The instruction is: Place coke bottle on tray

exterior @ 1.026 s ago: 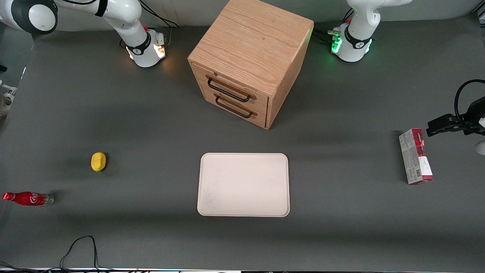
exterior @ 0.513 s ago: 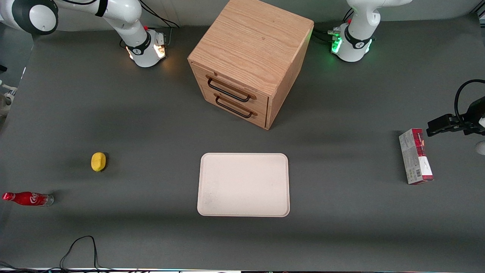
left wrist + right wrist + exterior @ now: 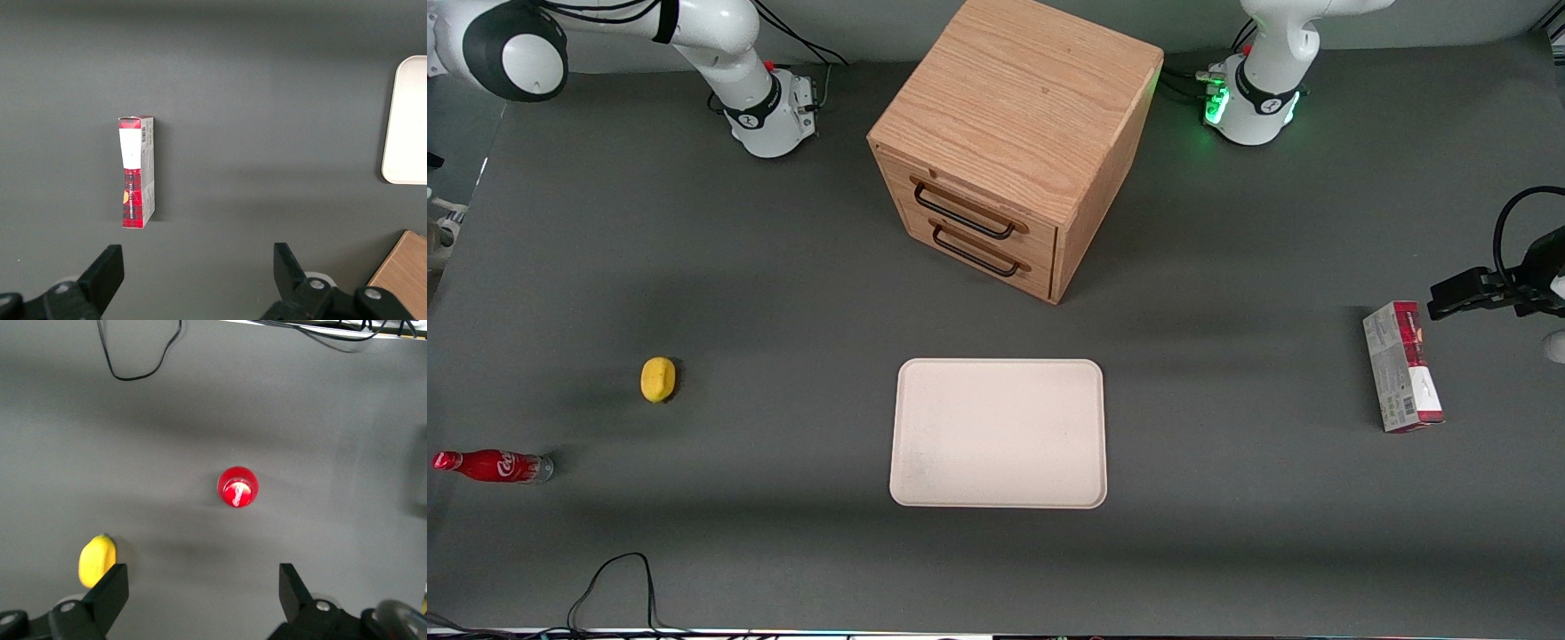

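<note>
Bottle: coke bottle stands upright on the bare table at the working arm's end, close to the table edge; in the right wrist view only its red cap shows, seen straight from above.
Tray: tray lies flat near the middle of the table, in front of the wooden drawer cabinet and nearer to the front camera than it; nothing rests on it.
Separation: bottle and tray are well apart.
Gripper: gripper hangs high above the table, looking down on the bottle cap; its two fingers are spread wide and hold nothing. It is outside the front view.
Alignment: cap sits roughly between the finger lines but off from them, so the gripper appears not yet centred over the bottle.
Neighbours: lemon sits near the bottle, a little farther from the front camera; red-and-grey carton lies toward the parked arm's end.
Done: nothing of the placement, judging by the layout; bottle ungrasped, tray bare.
Left: centre over the cap, descend, close on the bottle, lift, carry to the tray, set down, release.
Watch: bottle is slim and tall, likely to tip if nudged during descent.
</note>
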You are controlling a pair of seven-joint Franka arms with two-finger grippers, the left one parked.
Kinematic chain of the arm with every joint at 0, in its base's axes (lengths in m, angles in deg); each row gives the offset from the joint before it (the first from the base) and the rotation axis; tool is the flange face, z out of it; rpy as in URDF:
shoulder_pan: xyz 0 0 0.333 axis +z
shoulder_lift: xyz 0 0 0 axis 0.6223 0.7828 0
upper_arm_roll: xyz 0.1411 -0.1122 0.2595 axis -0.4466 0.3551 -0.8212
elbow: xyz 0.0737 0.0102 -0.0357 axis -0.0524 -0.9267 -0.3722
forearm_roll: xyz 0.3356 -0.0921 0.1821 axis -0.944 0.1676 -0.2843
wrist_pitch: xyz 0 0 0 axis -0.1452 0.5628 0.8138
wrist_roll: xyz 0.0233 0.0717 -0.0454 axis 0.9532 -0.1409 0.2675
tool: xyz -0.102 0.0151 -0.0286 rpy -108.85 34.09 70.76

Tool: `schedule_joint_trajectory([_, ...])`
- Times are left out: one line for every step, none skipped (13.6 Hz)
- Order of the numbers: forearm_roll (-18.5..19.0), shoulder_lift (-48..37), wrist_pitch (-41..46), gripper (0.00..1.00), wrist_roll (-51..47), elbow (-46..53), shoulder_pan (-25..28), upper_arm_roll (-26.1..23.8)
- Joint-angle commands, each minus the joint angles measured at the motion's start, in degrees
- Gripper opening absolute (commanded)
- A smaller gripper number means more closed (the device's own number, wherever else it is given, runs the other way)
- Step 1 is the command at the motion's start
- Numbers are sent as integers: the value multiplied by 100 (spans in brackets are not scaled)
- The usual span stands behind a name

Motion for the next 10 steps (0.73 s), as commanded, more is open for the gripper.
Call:
schedule_joint_trajectory([-9,307,-302,100,414,223,-16,-36])
schedule_joint_trajectory([-9,395,-425,100,476,223,-16,-36])
schedule_joint_trajectory([-9,465,-531,100,477,223,-16,-44])
schedule_joint_trajectory([-9,536,-645,100,486,223,-16,-97])
schedule_joint_trajectory([-9,632,-759,100,555,223,-16,-132])
schedule_joint_trajectory([-9,694,-891,100,713,223,-16,-132])
schedule_joint_trajectory([-9,729,-988,100,732,223,-16,-132])
schedule_joint_trajectory([-9,808,-1006,100,740,223,-16,-132])
schedule_joint_trajectory([-9,835,-1102,100,741,223,-16,-132])
schedule_joint_trajectory([-9,888,-1199,100,741,223,10,-124])
